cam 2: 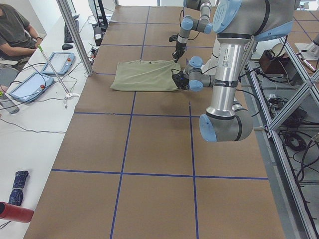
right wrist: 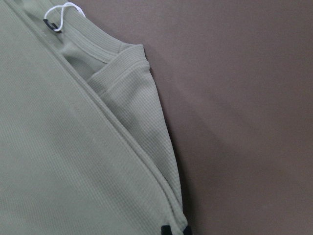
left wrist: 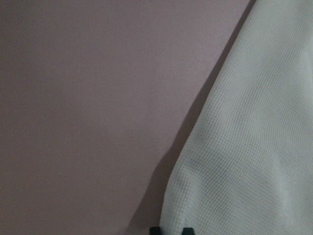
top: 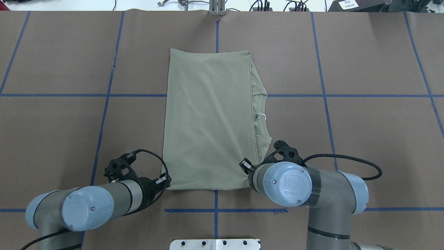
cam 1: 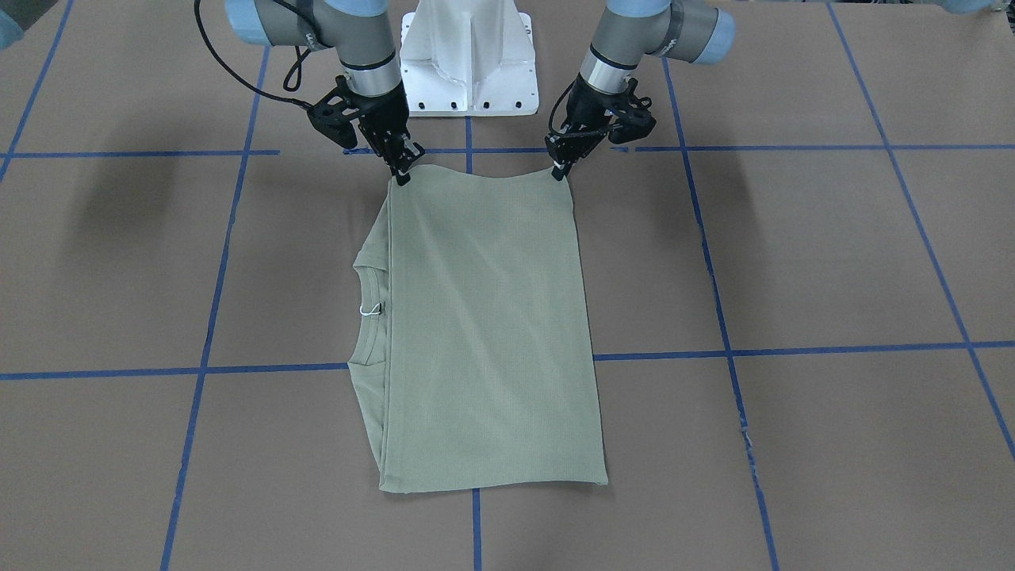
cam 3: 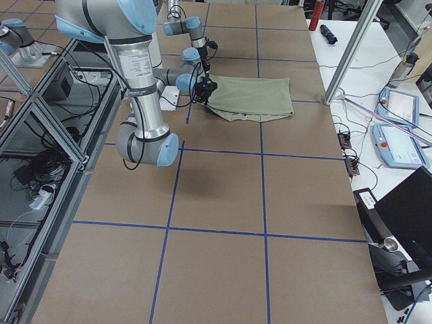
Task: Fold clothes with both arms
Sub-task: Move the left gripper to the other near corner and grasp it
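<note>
Shirt of pale sage-green knit lies folded on the brown surface; the left black end effector and right black end effector each grip a near corner.

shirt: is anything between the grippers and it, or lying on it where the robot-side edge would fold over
Nothing visible does. The left gripper and right gripper sit on the two corners of the shirt nearest the robot, apparently pinching them, and nothing lies on top of it.
</note>
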Tool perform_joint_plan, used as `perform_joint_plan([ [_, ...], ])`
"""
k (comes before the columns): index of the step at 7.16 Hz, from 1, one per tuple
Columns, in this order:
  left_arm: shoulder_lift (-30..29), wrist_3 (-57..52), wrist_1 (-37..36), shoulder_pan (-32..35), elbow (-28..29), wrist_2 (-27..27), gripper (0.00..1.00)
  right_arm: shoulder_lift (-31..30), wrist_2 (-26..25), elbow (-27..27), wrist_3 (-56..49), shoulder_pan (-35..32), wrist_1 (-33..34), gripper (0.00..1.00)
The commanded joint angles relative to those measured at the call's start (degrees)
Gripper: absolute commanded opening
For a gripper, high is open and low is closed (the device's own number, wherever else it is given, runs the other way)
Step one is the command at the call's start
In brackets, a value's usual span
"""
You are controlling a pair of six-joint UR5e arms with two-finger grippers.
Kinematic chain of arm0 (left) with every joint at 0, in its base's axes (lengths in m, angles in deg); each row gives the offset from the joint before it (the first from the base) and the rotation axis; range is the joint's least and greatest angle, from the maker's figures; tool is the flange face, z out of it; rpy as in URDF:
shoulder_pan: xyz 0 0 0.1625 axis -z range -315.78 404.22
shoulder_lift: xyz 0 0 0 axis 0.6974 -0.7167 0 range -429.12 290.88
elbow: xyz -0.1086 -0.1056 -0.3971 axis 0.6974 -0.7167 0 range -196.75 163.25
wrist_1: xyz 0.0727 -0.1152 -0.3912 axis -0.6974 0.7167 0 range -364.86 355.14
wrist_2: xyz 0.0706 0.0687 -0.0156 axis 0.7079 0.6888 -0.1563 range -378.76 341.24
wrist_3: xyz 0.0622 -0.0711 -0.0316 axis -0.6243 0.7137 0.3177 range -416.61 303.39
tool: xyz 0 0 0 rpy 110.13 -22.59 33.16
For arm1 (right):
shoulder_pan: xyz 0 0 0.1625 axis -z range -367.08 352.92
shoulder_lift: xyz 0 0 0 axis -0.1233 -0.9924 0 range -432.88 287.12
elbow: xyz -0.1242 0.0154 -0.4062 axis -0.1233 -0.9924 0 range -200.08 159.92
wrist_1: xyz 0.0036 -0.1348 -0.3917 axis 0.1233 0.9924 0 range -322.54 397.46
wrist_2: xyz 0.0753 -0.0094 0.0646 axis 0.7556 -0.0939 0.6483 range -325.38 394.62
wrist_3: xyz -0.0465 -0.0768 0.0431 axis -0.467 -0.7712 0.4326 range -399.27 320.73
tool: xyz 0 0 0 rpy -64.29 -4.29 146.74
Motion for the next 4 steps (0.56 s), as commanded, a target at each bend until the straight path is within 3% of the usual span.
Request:
perform_joint_plan([
  [1, 1.0, 0.1, -0.1, 0.4, -6.0, -0.1, 0.00, -0.3, -0.1, 2.3, 0.1, -0.3, 0.2, 0.00],
  [4, 1.2, 10.1, -7.4, -6.1, -17.0, 0.1, 0.00, -3.0, -0.6, 16.1, 8.8, 5.8, 10.3, 0.00],
])
